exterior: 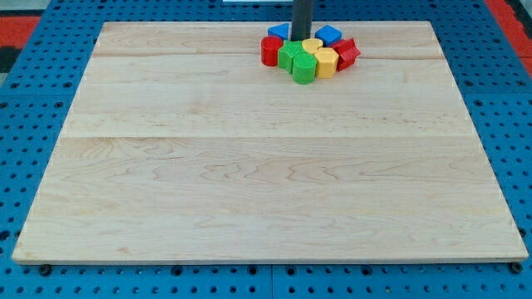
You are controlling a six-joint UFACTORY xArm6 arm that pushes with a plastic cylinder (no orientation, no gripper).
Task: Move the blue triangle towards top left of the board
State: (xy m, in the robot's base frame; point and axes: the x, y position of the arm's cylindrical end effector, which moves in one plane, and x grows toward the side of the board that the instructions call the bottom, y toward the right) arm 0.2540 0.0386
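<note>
Tool tip [300, 39] – a bare rod, no jaws, gripping nothing | blue triangle [278, 31] sitting just left of it, touching the cluster | risk – red block [270, 51] and green blocks [296, 62] getting dragged along.

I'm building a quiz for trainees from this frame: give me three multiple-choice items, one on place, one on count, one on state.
1. Where does the cluster of blocks sit?
A. top centre of the board
B. bottom left
C. the view's right edge

2. How many red blocks show?
A. none
B. two
C. five

3. My tip stands:
A. far from all blocks
B. among the clustered blocks
C. off the board

Key: A, the blue triangle and its neighbours lie near the board's top edge; B, one red block at the cluster's left, another at its right; B, my tip meets the cluster.
</note>
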